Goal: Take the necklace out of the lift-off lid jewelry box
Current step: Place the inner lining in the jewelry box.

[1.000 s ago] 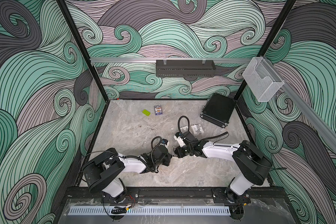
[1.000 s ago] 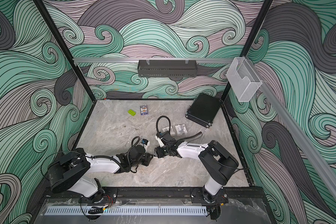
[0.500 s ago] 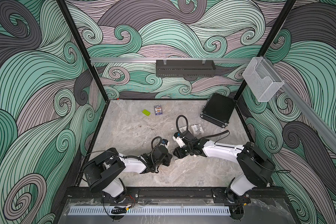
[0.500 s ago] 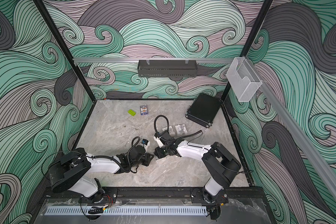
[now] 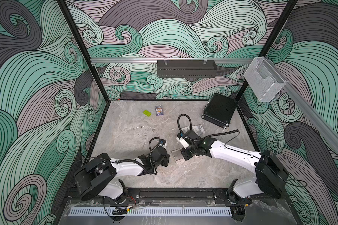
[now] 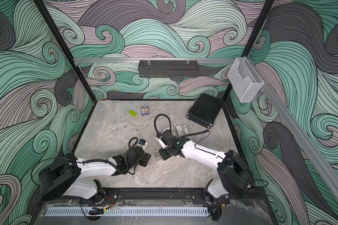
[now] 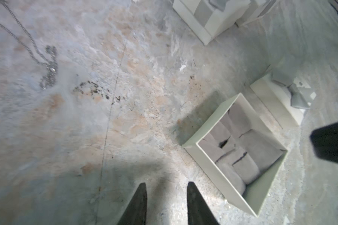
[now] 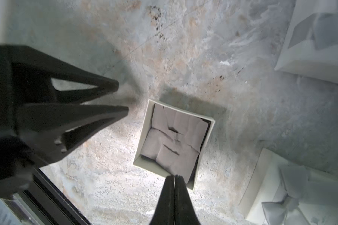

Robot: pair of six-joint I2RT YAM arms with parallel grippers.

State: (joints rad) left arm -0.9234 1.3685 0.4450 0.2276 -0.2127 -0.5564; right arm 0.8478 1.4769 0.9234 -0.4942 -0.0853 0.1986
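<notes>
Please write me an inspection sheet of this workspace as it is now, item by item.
Surface: grey marble-look table.
Job's things: open box, grey padding, no necklace seen inside; chain lies on the table outside it.
Clutter: green block, card pack, black case, other white boxes.
End effectors: left end effector open, empty; right end effector shut, tips over the box.
Cables: black cable loops at both wrists.
Surroundings: wave-pattern walls, black shelf, clear holder.
</notes>
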